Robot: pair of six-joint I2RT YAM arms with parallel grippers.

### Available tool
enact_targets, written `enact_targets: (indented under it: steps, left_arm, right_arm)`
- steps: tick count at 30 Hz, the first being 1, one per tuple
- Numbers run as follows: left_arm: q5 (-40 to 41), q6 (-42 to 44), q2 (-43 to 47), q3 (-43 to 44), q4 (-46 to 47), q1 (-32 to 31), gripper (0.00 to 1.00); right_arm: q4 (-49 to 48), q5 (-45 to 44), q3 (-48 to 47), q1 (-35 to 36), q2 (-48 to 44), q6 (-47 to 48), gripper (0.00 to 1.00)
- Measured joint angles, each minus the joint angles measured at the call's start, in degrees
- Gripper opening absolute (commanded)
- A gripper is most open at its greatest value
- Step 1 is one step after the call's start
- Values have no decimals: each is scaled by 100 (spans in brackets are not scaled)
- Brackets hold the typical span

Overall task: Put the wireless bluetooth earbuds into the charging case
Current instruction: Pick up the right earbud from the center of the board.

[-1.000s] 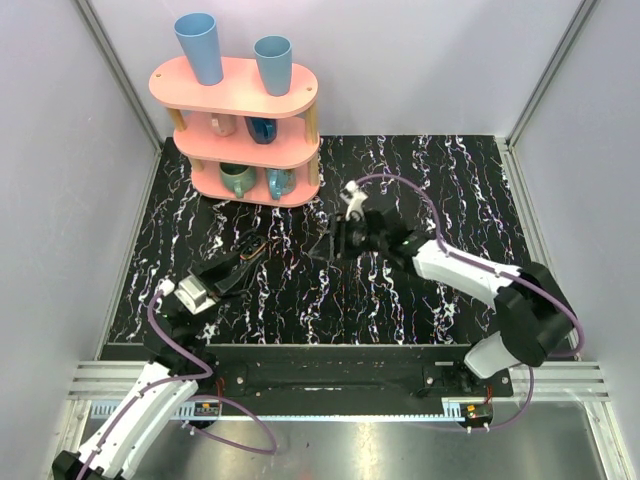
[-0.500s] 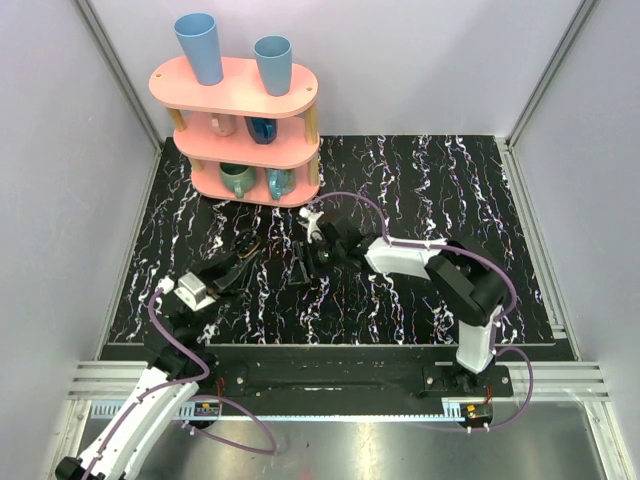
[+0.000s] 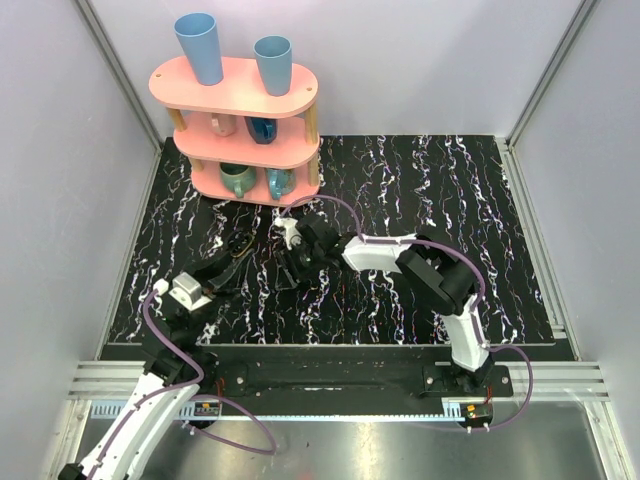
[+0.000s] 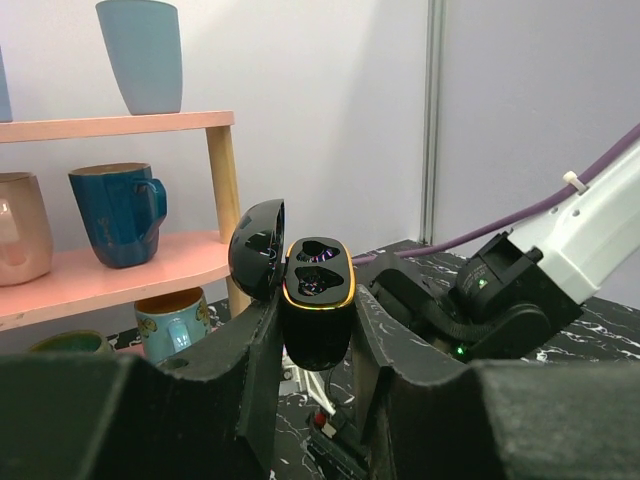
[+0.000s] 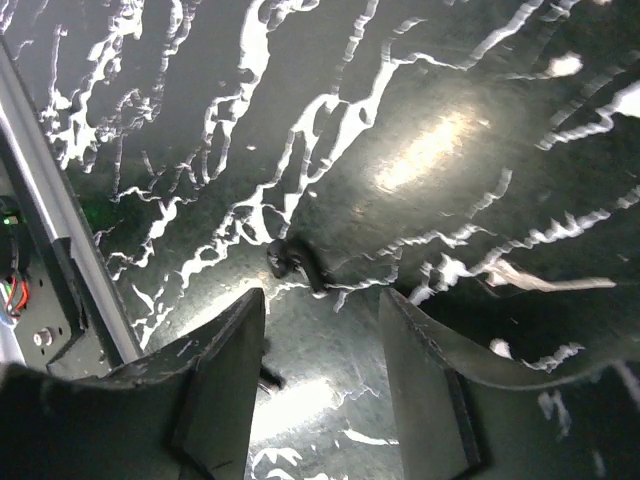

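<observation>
— Low left in the top view: spot the left arm (image 3: 150,400)?
— Yes. Rising from the bottom edge, leaning up and right, ending left of centre. Left claw (image 4: 313,322) pinched tight on the case (image 4: 318,290), gripping both sides.
— And the case itself?
— Glossy black, orange-rimmed, held upright mid-frame in the left wrist view, lid (image 4: 256,248) swung open to the left, pink shelf (image 4: 110,128) behind. Two wells with purple glints inside; cannot tell whether filled.
— Now the right arm (image 3: 375,252)?
— Folded hard at the elbow right of centre, white forearm lying low and pointing left, wrist just right of the case. Right claw (image 5: 322,305) facing down at the mat (image 5: 450,150), fingers well apart, gripping nothing.
— Anything under it?
— Two small dark earbuds (image 5: 293,262) lying on the mat, one partly hidden by the left finger, the other just beyond the fingertips, upper middle of the right wrist view, touching neither finger.
— Changed from a second ago?
— Plenty on the right: then stretched out, claw at mid-frame, elbow far right; since swung left and tucked in, claw now close beside the case. Barely anything on the left: same grip, case nudged slightly leftward.
</observation>
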State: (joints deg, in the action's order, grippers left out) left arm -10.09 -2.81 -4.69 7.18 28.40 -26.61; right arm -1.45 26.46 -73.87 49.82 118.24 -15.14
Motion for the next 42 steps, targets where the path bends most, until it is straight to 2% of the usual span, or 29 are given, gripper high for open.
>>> enact_targets:
  steps: [8, 25, 29, 30, 33, 35, 42]
  left_arm:
    - [92, 0, 98, 101, -201, 0, 0]
    - [125, -2, 208, 120, -284, 0, 0]
    - [153, -2, 210, 120, -286, 0, 0]
    - [157, -2, 214, 120, -286, 0, 0]
    - [157, -2, 238, 120, -289, 0, 0]
    - [157, -2, 240, 120, -289, 0, 0]
    - [155, -2, 223, 120, -286, 0, 0]
  right_arm:
    - [44, -125, -264, 299, 210, 297, 57]
    - [424, -1281, -616, 745, 304, 933, 51]
    - [391, -1469, -601, 828, 304, 898, 45]
    - [382, -1545, -595, 850, 304, 876, 40]
    - [339, -1757, -562, 890, 299, 796, 39]
    - [256, -1932, -481, 907, 264, 723, 31]
    - [223, -2629, 39, 911, -120, 402, 31]
